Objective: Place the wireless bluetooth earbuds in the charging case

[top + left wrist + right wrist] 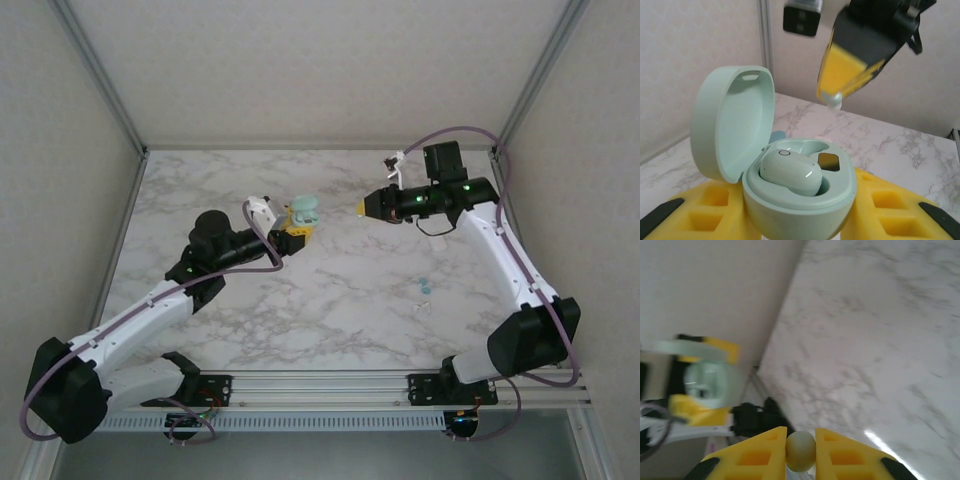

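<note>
Mint charging case sits open, clamped in left gripper; right gripper pinches an earbud.

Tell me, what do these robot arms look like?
The left arm and right arm are white tubes with bulky black joints and small green lights. A mauve cable loops along each. The left gripper and right gripper each have two blocky yellow fingers with black trim.
</note>
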### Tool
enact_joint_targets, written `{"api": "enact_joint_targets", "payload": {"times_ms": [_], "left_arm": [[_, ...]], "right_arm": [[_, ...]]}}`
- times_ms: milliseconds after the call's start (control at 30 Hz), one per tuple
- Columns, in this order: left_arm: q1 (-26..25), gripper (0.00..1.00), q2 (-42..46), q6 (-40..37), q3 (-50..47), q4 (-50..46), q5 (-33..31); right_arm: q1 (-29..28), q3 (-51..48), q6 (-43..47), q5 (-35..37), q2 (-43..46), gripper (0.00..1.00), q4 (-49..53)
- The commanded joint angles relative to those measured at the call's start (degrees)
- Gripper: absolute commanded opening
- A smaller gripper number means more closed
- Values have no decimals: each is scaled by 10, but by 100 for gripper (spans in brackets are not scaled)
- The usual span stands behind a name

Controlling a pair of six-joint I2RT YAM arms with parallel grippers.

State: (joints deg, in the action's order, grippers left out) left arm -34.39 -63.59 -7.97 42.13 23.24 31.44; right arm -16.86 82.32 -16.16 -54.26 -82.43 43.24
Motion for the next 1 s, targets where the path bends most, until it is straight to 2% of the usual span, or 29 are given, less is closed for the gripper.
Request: {"api": "enact_joint_targets", "payload": {"times_ms": [0, 433, 967], "left_arm": [[2, 24, -14, -12, 33, 16, 42], [-2, 24, -30, -23, 47, 22, 58], [-6, 24, -29, -2, 47, 44, 65]], "right_arm": [[-19, 4, -74, -113, 14, 18, -75], [-86, 59, -104, -75, -20, 19, -94], [-112, 60, -111, -48, -37, 19, -113]]}}
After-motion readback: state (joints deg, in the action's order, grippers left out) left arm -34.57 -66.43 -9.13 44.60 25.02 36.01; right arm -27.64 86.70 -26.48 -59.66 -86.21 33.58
